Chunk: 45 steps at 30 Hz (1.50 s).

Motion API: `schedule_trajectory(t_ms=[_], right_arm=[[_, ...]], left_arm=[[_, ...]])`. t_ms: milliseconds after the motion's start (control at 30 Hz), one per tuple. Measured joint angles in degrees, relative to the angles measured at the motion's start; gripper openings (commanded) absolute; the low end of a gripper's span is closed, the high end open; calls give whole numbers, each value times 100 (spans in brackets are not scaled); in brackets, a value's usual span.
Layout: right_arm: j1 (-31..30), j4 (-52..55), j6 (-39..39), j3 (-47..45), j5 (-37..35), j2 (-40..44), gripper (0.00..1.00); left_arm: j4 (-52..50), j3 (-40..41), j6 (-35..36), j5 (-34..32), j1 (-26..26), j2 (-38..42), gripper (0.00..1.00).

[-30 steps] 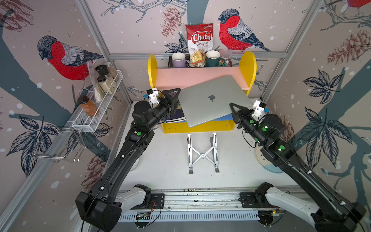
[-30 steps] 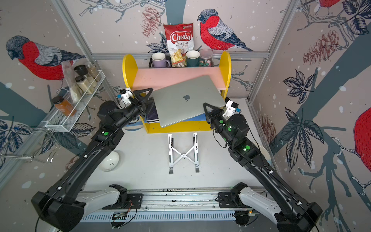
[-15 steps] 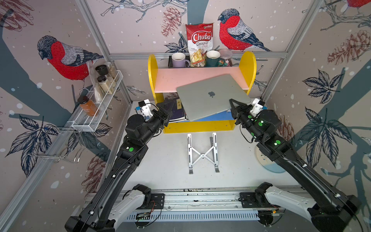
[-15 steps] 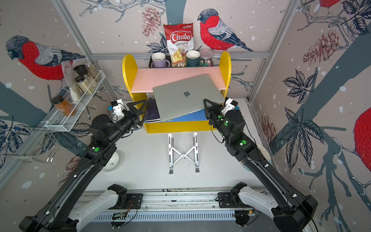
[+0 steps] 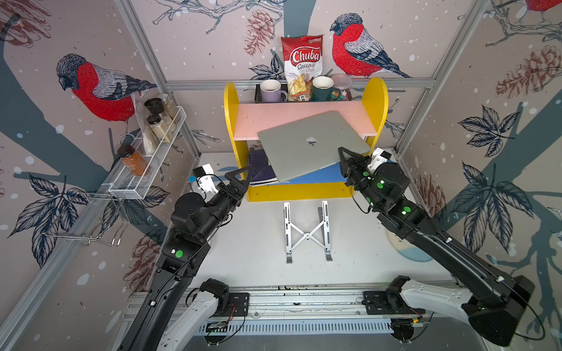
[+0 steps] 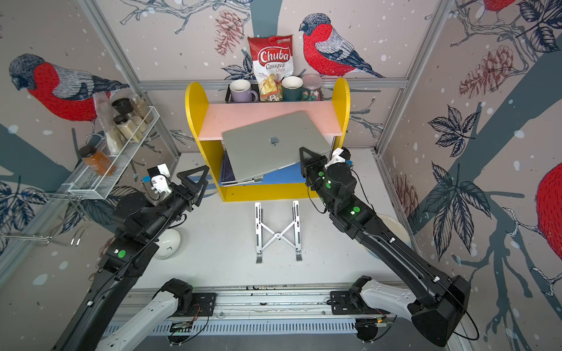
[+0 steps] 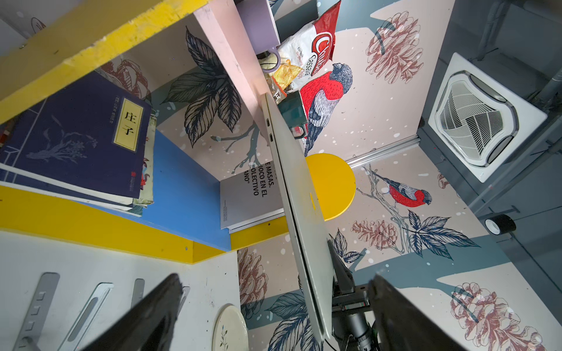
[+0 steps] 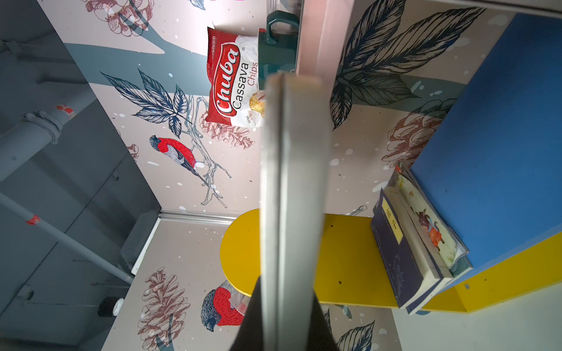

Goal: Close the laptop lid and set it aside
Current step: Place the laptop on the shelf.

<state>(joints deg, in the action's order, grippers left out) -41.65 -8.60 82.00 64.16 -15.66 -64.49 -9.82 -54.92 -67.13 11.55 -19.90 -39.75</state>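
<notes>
The closed laptop (image 5: 313, 146) hangs tilted before the yellow shelf (image 5: 229, 121), one corner clamped in the right gripper (image 5: 343, 158); the left gripper (image 5: 241, 182), jaws spread, sits apart to its left.

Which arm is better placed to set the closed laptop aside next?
Right. The right gripper is shut on the near corner of the laptop, whose far edge lies over the pink shelf board. The left gripper is open, empty and apart from it.

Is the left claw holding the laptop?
No, the left gripper stands open, apart from the laptop.
</notes>
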Motion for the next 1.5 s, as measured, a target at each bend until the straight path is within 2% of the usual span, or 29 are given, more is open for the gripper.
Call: schedule_trajectory(t_ms=[400, 767, 1000, 1500], right_arm=[[-264, -46, -87, 348, -885, -306, 0], [-413, -181, -68, 658, -1320, -721, 0], [-634, -129, -107, 970, -1958, -1008, 0], [-968, -179, -133, 1622, -2592, -1676, 0]], left_arm=[[-81, 210, -4, 2, 0, 157, 95], [-188, 223, -2, 4, 0, 299, 95], [-240, 315, -20, 9, 0, 326, 95], [-382, 557, -48, 11, 0, 809, 95]])
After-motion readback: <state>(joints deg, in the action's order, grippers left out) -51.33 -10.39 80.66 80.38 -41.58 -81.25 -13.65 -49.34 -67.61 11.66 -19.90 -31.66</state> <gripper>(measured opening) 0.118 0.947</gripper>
